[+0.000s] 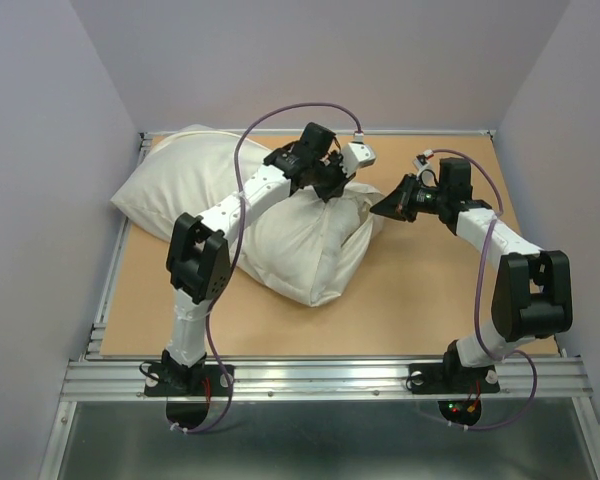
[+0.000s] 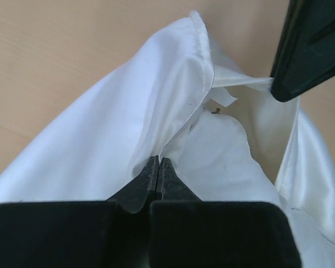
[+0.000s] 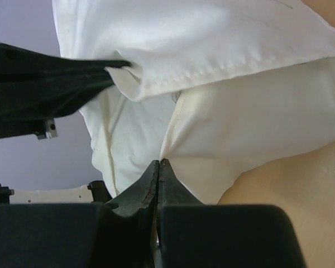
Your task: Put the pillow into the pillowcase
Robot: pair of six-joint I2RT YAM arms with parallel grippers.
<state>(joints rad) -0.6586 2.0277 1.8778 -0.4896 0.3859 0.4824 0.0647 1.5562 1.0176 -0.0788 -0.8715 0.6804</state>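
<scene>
Left gripper, right gripper clenched on pillowcase hem, toward desk's far edge. Pillow looks soft, puffy; you pinch limp hem.

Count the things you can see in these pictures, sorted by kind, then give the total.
pillow: 1
pillowcase: 1
robot arm: 2, the left arm and the right arm
table: 1
Total: 5
</scene>
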